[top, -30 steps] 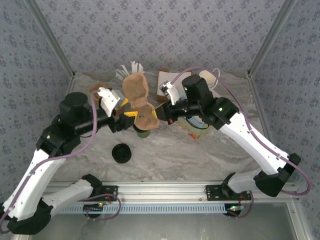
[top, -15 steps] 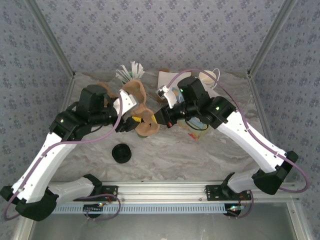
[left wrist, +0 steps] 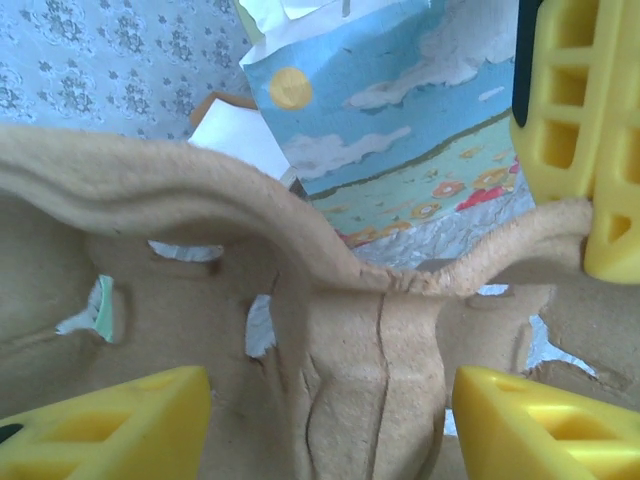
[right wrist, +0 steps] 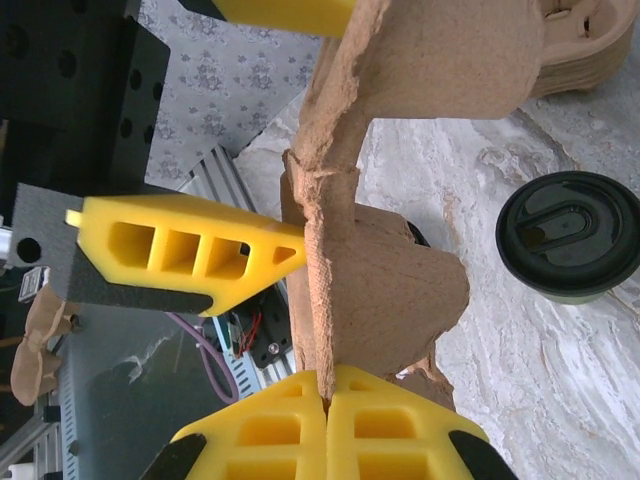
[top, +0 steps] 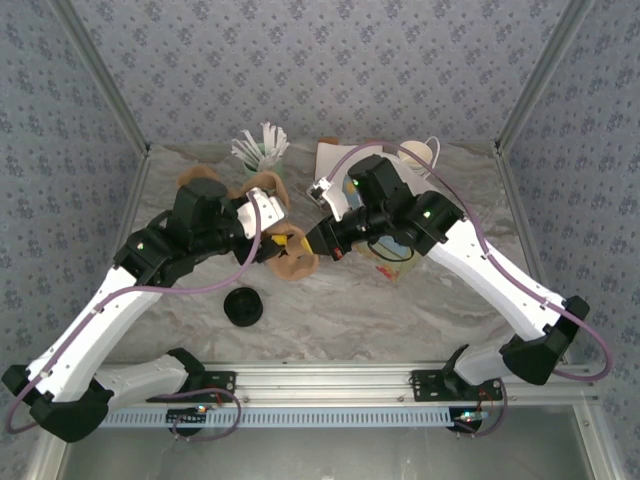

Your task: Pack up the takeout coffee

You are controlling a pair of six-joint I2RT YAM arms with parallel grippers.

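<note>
The cup (top: 243,307) stands upright on the marble table (top: 400,310), near the middle, its long axis vertical and its black lid (right wrist: 570,235) facing straight up, with nothing touching it. In the top view it lies under the pulp carrier (top: 291,262), which hangs off the table between the two grippers, so the carrier hides the cup. The right gripper (right wrist: 328,385) has its yellow fingers pressed together on the carrier's thin edge and comes in from 3 o'clock. The left gripper (left wrist: 332,385) comes in from 9 o'clock with its fingers spread wide, one on each side of the carrier's middle rib, straddling it rather than pinching it. In the right wrist view one left finger (right wrist: 190,250) has its tip just at the carrier wall. A printed paper bag (top: 392,258) stands at about 3 o'clock from the carrier, under the right arm. The cup sits beneath the carrier, between the grippers in the top view, and I judge the left gripper the freer one. Reaching the cup would likely mean drawing back from the carrier and coming down over the lid along the cup's vertical axis, while the right gripper holds the carrier.
</note>
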